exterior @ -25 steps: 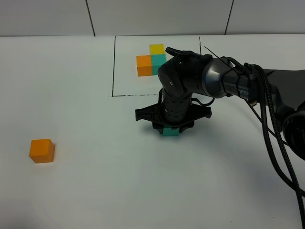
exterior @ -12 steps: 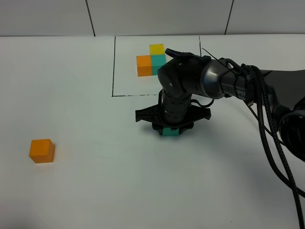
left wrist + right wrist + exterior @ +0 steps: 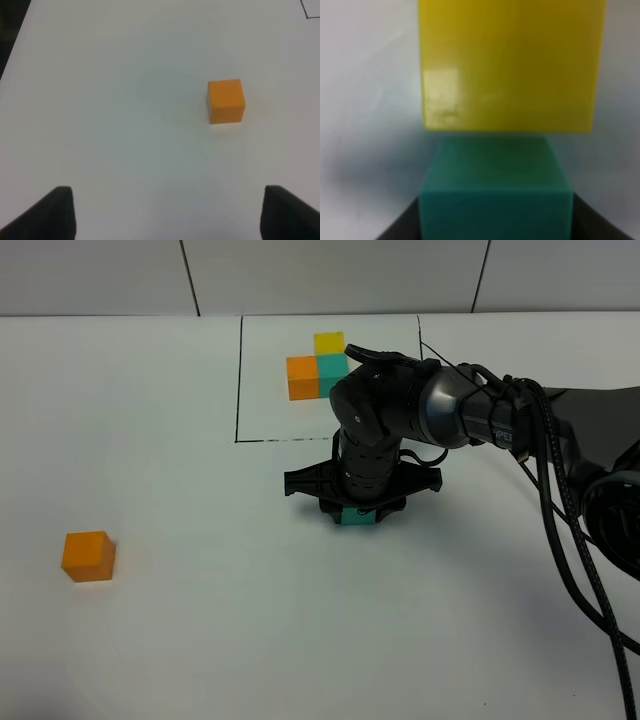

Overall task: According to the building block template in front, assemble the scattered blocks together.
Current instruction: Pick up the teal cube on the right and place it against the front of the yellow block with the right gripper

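Supporting surface: white table (image 3: pixel 200 640), which carries everything; one only.
Right arm (image 3: pixel 470 415): reaches across the middle of the high view and points straight down just in front of the frame. This is probably so the copy is built close to its model. It is the only arm in the high view.
Template (image 3: pixel 280 415): black-lined rectangle at the far side. It holds three joined cubes: orange on the left, teal touching it on the right, yellow beyond the teal.
Right gripper (image 3: pixel 357 512): fingers pressed in on the teal block (image 3: pixel 357 519), pinching it low at the table surface. I judge this keeps the cube square while it is set beside its neighbour.
Left gripper (image 3: pixel 175 215): fingers spread wide with nothing between them, hanging above the table and facing the loose orange cube. It looks ready to fetch that cube.
Yellow block (image 3: pixel 510 65): the right wrist view shows it directly beyond the teal block (image 3: pixel 495 195). It is touching or just beside, but blur hides which. The arm hides it in the high view.
Orange block (image 3: pixel 88 556): alone at the near left, well apart from the other two and not yet joined.
Count: three loose cubes, one of each colour; three template cubes; two grippers.
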`<move>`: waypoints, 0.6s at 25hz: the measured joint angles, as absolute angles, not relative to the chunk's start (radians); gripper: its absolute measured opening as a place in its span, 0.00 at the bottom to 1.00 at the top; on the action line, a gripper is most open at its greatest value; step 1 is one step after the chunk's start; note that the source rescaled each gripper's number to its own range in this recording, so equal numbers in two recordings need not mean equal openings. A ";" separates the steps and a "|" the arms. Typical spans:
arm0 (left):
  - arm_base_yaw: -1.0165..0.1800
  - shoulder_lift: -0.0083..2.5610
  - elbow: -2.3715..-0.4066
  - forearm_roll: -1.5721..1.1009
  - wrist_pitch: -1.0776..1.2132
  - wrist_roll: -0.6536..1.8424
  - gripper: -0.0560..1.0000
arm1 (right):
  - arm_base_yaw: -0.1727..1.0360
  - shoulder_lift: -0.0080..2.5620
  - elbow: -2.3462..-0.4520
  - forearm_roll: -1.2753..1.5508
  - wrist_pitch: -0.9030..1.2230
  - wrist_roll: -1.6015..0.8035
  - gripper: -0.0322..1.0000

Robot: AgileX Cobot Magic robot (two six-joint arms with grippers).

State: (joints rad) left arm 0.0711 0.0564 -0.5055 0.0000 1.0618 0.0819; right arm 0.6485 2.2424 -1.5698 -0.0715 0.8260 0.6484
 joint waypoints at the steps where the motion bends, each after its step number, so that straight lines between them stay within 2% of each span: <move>1: 0.071 0.056 -0.506 0.000 1.062 0.082 1.00 | 0.649 2.242 -1.570 -0.073 0.826 0.649 0.09; 15: 0.071 0.056 -0.506 0.000 1.062 0.082 1.00 | 0.641 2.242 -1.570 -0.078 0.802 0.654 0.09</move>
